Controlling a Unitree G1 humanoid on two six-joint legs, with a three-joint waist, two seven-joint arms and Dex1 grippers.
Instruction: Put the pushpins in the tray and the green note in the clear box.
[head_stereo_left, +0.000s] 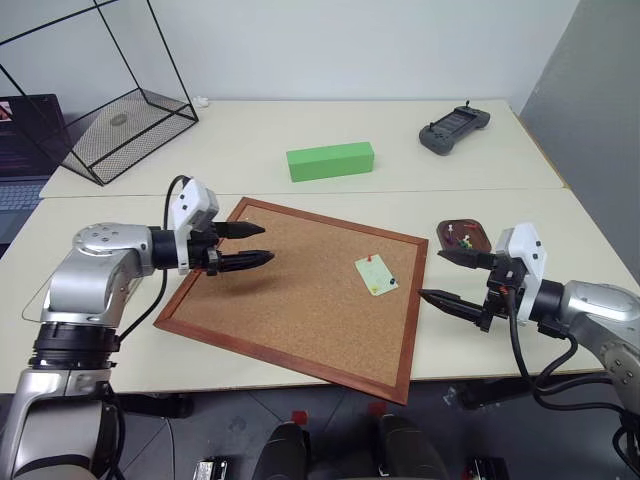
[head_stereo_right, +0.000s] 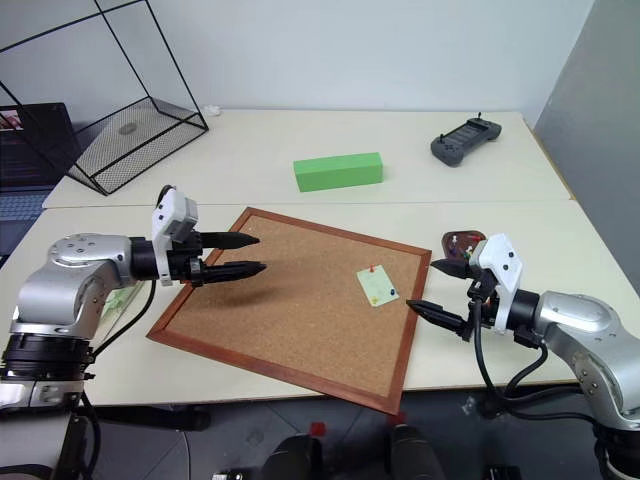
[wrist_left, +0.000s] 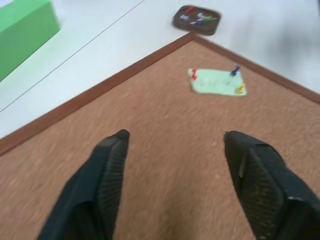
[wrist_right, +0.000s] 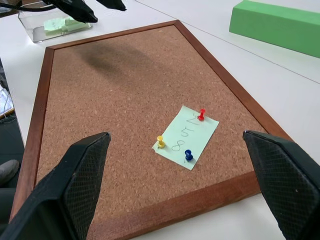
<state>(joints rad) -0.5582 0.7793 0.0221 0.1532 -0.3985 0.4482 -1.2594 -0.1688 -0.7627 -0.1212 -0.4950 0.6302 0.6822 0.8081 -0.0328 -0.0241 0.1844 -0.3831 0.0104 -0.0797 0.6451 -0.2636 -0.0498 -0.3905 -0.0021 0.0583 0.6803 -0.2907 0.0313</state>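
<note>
Clearing the corkboard (head_stereo_left: 300, 300): partway, last visible note not yet freed.
Green note (wrist_right: 186, 137) sits near the board's right edge, pinned by three pushpins (wrist_right: 201, 114): red, yellow, blue. Tray (head_stereo_left: 464, 237), just off the board's right corner, already holds several pins; clear box (wrist_right: 52, 25), beyond the board's left edge, already has a green slip inside. Left gripper (head_stereo_left: 256, 245) hovers over the left part of the board, fingers apart, empty. Right gripper (head_stereo_left: 447, 276) is spread wide beside the board's right edge, empty.

Likely office: laptop (head_stereo_left: 25, 150), corkboard (head_stereo_left: 300, 300) (pale desks (head_stereo_left: 300, 120)).
</note>
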